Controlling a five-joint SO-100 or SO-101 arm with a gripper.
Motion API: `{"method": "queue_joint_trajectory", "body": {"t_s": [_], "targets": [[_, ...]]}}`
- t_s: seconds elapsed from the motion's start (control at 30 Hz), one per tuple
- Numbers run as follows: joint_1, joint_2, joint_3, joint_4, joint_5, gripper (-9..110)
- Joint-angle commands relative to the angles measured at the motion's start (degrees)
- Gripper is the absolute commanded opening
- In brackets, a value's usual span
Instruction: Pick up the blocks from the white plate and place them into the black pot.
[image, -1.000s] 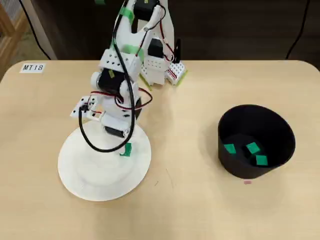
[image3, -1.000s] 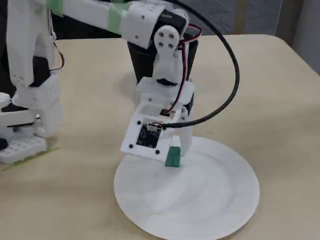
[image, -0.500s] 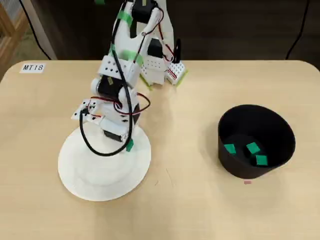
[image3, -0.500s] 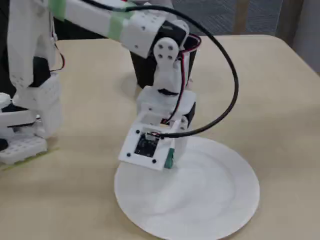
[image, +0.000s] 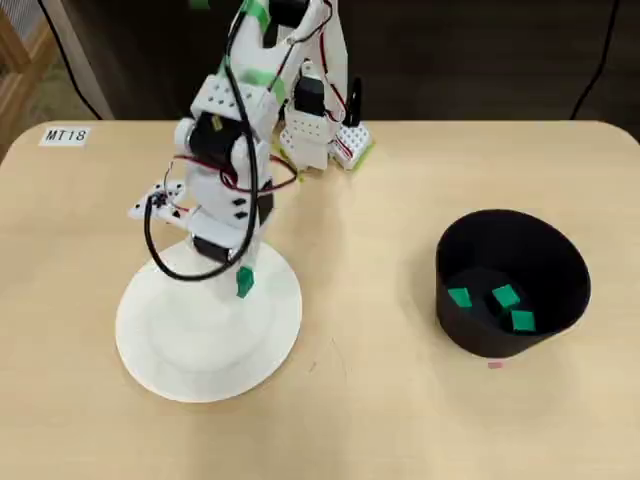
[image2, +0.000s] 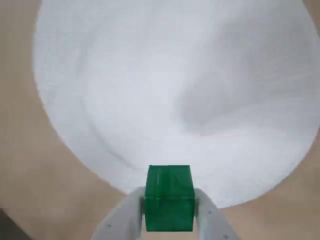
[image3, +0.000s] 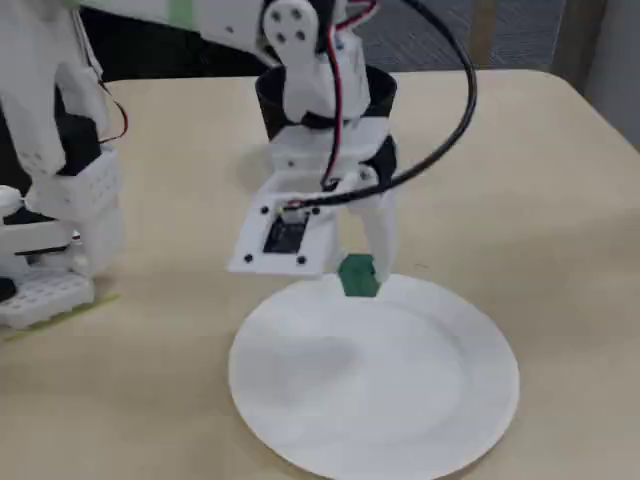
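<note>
Green cubes are split between two places — one small bright green block (image2: 169, 197) is clamped between the two white fingers (image2: 125, 217) of the pincer (image3: 358, 276), and three more green blocks (image: 492, 305) lie on the floor of the pot. Going left to right in the overhead view: a small white label reading MT18 (image: 66, 135) sits near the far left corner of the pale wooden tabletop (image: 380, 420); next comes the round plain white plate (image: 180, 350), bare of blocks, with the white arm (image: 225, 150) reaching over its far edge and the held block hanging above the rim there. In the fixed view that block is lifted clear of the plate's surface, with a gap below it. The wrist view shows the plate spread beyond the gripped cube. Well apart to the right stands the matte black round pot (image: 550, 260) with tall tapered walls — a small pink mark (image: 495, 364) lies on the tabletop just in front of it.
</note>
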Motion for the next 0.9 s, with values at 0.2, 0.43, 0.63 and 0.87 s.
{"method": "queue_joint_trajectory", "body": {"t_s": [0.2,0.43,0.63,0.87], "targets": [[-9.76,24.08,9.23,-16.44,2.81,-2],[-23.20,30.06,9.40,-15.38,2.90,-2],[-33.84,33.57,11.16,-11.95,4.31,-2],[-45.00,36.74,14.85,-12.22,7.21,-2]]}}
